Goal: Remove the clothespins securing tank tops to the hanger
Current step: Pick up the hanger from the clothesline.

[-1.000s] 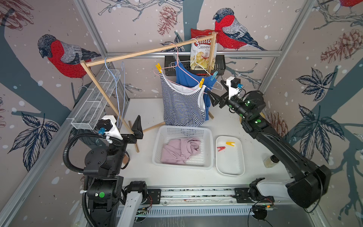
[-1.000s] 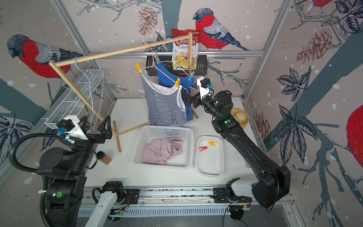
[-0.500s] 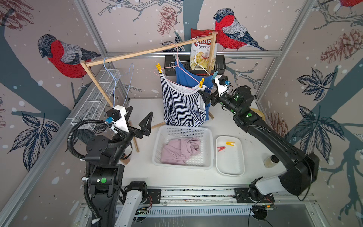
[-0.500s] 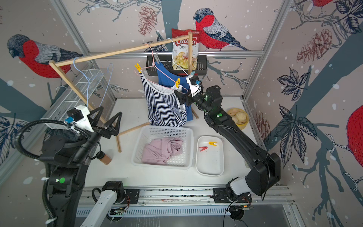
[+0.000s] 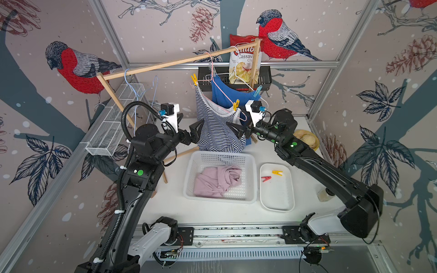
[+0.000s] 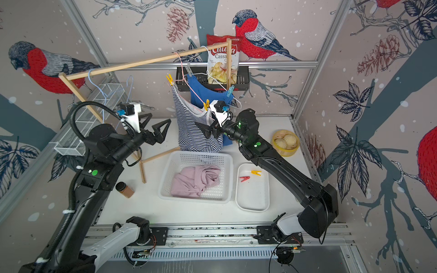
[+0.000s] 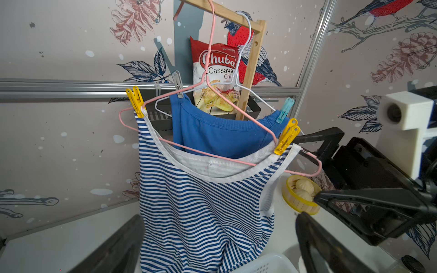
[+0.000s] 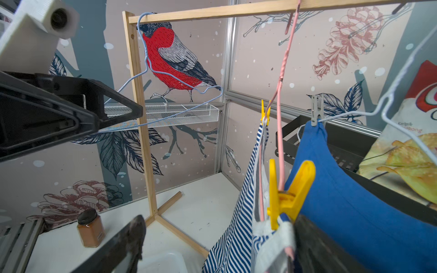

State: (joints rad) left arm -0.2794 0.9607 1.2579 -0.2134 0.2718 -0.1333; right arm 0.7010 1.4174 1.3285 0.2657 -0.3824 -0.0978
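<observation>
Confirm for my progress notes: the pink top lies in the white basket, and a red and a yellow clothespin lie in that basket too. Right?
Not quite. The pink top lies in the basket, but the red clothespin and the yellow clothespin lie in the white tray beside it, as both top views show.

tank tops (image 5: 217,127) hanging behind basket (image 5: 220,200), tray (image 5: 276,193) right of basket
</observation>
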